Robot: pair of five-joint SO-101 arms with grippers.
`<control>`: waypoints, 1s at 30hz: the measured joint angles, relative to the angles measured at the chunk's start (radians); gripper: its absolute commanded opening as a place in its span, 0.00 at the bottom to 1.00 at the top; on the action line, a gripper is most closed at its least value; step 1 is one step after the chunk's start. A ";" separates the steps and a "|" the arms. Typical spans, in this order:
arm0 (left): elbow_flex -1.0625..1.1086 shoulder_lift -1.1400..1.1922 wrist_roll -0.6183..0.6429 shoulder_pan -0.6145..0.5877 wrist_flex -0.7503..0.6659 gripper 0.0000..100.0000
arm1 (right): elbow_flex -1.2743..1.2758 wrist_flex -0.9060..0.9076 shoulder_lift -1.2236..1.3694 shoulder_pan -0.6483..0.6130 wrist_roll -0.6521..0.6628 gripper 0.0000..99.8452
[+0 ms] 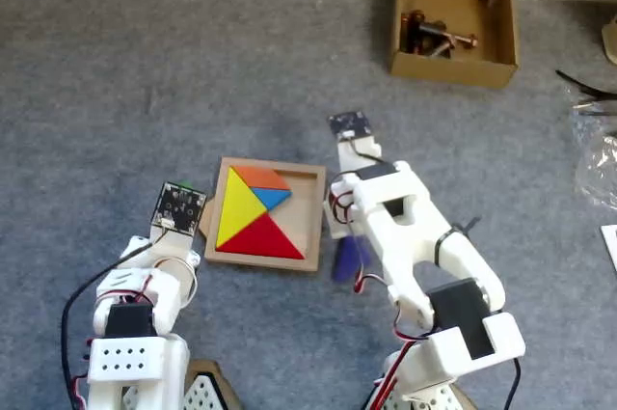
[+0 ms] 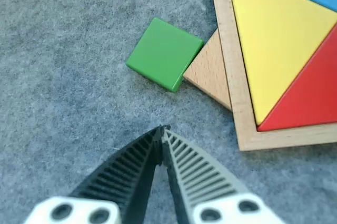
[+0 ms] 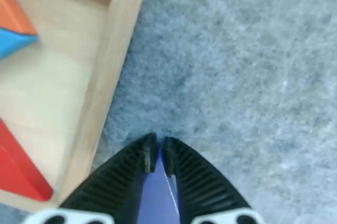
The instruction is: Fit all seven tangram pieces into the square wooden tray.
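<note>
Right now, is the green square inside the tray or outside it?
Outside: the green square lies on the grey felt beside the tray frame, against a bare wooden triangle.

In your tray [image 1: 307, 200], four pieces [image 1: 238, 207] fill the left half; outside its left edge a square piece [image 2: 164, 54] touches a triangle [image 2: 210, 72] against the rim.

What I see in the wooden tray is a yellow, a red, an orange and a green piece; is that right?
Not green: the fourth piece in the wooden tray is a blue triangle, beside the yellow triangle, red triangle and orange parallelogram. The left wrist view shows the green square outside the tray.
</note>
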 measured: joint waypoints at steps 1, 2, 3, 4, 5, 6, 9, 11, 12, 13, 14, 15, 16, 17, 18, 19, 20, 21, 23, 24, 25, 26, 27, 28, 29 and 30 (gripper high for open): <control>0.000 0.000 0.000 0.000 0.000 0.01 | -0.003 0.014 0.000 0.003 0.000 0.08; 0.000 0.000 0.000 0.000 0.000 0.01 | -0.009 0.028 0.002 0.006 0.000 0.09; 0.000 0.000 0.000 0.000 0.000 0.01 | -0.021 0.043 0.002 0.006 0.000 0.10; 0.000 0.000 0.000 0.000 0.000 0.01 | -0.032 0.063 0.002 0.015 0.002 0.10; 0.000 0.000 0.000 0.000 0.000 0.01 | -0.044 0.083 0.003 0.021 0.002 0.10; 0.000 0.000 0.000 0.000 0.000 0.01 | -0.055 0.103 0.003 0.029 0.002 0.09; 0.000 0.000 0.000 0.000 0.000 0.01 | -0.077 0.155 0.005 0.040 0.002 0.09; 0.000 0.000 0.000 0.000 0.000 0.01 | -0.087 0.189 0.006 0.041 0.002 0.09; 0.000 0.000 0.000 0.000 0.000 0.01 | -0.092 0.204 0.006 0.043 0.002 0.08; 0.000 0.000 0.000 0.000 0.000 0.01 | -0.098 0.219 0.006 0.044 0.002 0.06; 0.000 0.000 0.000 0.000 0.000 0.01 | -0.104 0.232 0.006 0.046 0.002 0.04; 0.000 0.000 0.000 0.000 0.000 0.01 | -0.114 0.241 0.006 0.046 0.002 0.03; 0.000 0.000 0.000 0.000 0.000 0.01 | -0.123 0.249 0.006 0.049 0.002 0.02; 0.000 0.000 0.000 0.000 0.000 0.01 | -0.133 0.253 0.006 0.049 0.002 0.01; 0.000 0.000 0.000 0.000 0.000 0.01 | -0.143 0.255 0.006 0.051 0.002 0.01; 0.000 0.000 0.000 0.000 0.000 0.01 | -0.150 0.256 0.006 0.051 0.002 0.01; 0.000 0.000 0.000 0.000 0.000 0.01 | -0.155 0.256 0.008 0.051 0.002 0.01; 0.000 0.000 0.000 0.000 0.000 0.01 | -0.157 0.256 0.008 0.051 0.002 0.01; 0.000 0.000 0.000 0.000 0.000 0.01 | -0.158 0.256 0.008 0.051 0.002 0.01; 0.000 0.000 0.000 0.000 0.000 0.01 | -0.158 0.256 0.008 0.051 0.002 0.01; 0.000 0.000 0.000 0.000 0.000 0.01 | -0.158 0.256 0.008 0.051 0.002 0.01; 0.000 0.000 0.000 0.000 0.000 0.01 | -0.158 0.259 0.003 0.051 0.002 0.01; 0.000 0.000 0.000 0.000 0.000 0.01 | -0.158 0.261 -0.008 0.051 0.002 0.01; 0.000 0.000 0.000 0.000 0.000 0.01 | -0.158 0.262 -0.026 0.051 0.002 0.01; 0.000 0.000 0.000 0.000 0.000 0.01 | -0.158 0.262 -0.054 0.051 0.002 0.01; 0.000 0.000 0.000 0.000 0.000 0.01 | -0.158 0.264 -0.084 0.051 0.002 0.01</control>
